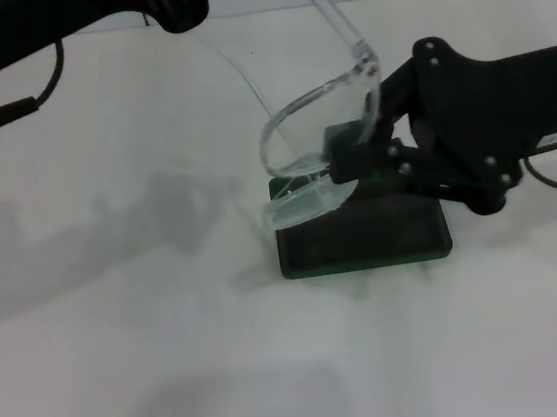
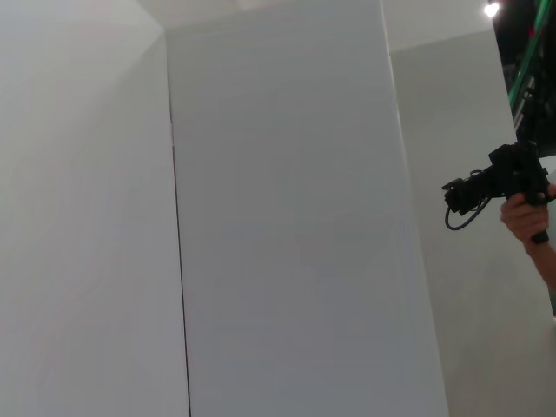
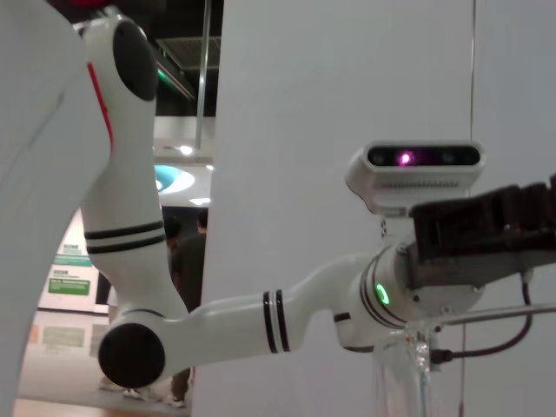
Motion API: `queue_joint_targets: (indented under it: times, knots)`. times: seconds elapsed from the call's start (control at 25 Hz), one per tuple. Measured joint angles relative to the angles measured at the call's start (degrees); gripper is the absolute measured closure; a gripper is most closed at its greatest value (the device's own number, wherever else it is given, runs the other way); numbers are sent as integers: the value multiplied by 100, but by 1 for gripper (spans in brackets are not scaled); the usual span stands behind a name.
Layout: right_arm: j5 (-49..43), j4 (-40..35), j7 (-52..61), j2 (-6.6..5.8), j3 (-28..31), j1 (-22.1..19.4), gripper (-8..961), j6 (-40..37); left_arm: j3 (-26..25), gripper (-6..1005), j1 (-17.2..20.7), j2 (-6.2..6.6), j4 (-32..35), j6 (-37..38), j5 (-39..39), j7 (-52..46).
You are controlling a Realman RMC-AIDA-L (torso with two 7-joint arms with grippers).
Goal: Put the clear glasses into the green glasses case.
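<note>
No readable brand or lettering on anything here; there's a green sign in the far background of the right wrist view, but the text is too small to make out.

In the head view the green glasses case (image 1: 365,241) lies on a plain white surface (image 1: 125,367), a bit right of centre, and I can't tell whether it's open. The clear glasses (image 1: 315,129) are up in the air above its left end, tilted, with one arm running up toward the top of the frame and the lower edge hanging right over the case's left rim. The left gripper (image 1: 180,8) is in the upper left of the frame, up where the glasses lead, but I can't tell how its fingers sit. The right gripper (image 1: 345,156) comes in from the right edge, and its fingers look closed around the lens part of the glasses, high above the case.

Room: white wall panels behind the surface. The left wrist view shows more white panels and a person's hand (image 2: 527,217) holding a black camera (image 2: 491,184) at the right edge. The right wrist view shows the left arm (image 3: 226,326) against a white panel.
</note>
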Motion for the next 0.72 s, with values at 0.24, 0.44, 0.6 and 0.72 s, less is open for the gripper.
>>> queue_joint_targets:
  times: [0.24, 0.44, 0.6, 0.72]
  knots:
    - [20, 18, -124, 5, -37, 28, 895, 135, 39, 967, -15, 7, -6, 2, 28, -23]
    - [121, 18, -152, 11, -48, 49, 895, 133, 117, 967, -167, 14, -176, -7, 222, -38]
    - [152, 15, -154, 9, -51, 88, 895, 125, 129, 967, -292, 18, -324, -7, 369, -58]
    - [153, 9, -158, 6, -53, 98, 895, 130, 133, 967, -311, 22, -350, -6, 421, -61]
